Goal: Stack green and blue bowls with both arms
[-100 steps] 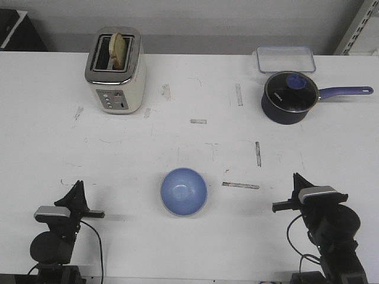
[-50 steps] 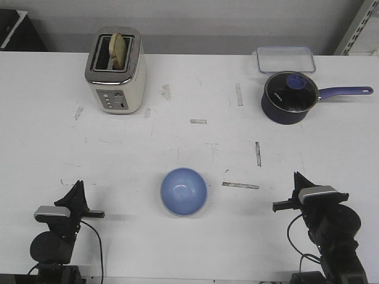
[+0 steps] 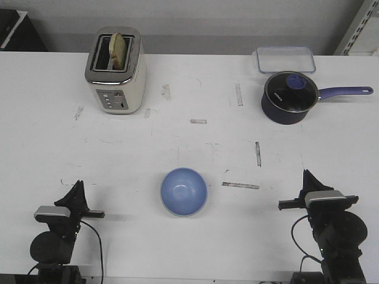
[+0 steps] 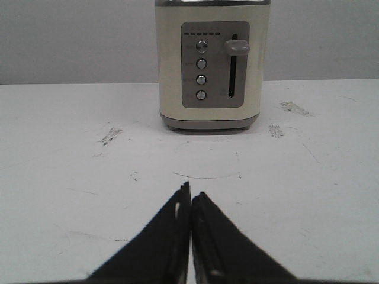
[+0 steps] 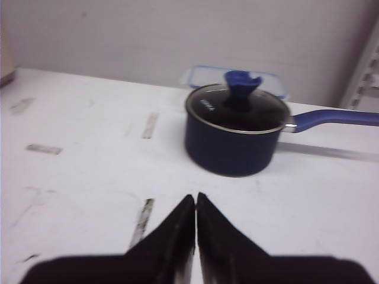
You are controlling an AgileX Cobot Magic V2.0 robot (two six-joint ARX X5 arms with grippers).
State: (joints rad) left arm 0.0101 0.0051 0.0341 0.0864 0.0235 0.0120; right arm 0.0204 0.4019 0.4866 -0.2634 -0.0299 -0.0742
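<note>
Blue bowl sits upright on the white table, near the front edge, roughly midway between my two arms and well apart from both. Only blue shows from above; any green beneath or inside it I cannot make out. My left gripper rests low at the front left corner, fingers pressed together tip to tip, nothing between them; its wrist view looks straight at the cream toaster, which stands far back on the left with a slice of bread up in its slot. My right gripper is moving above the table at the front right, fingers likewise closed with only a hairline seam, holding nothing. Ahead of it, at the far right, the navy saucepan with its glass lid on, handle pointing right; a clear lidded container just behind it.
</note>
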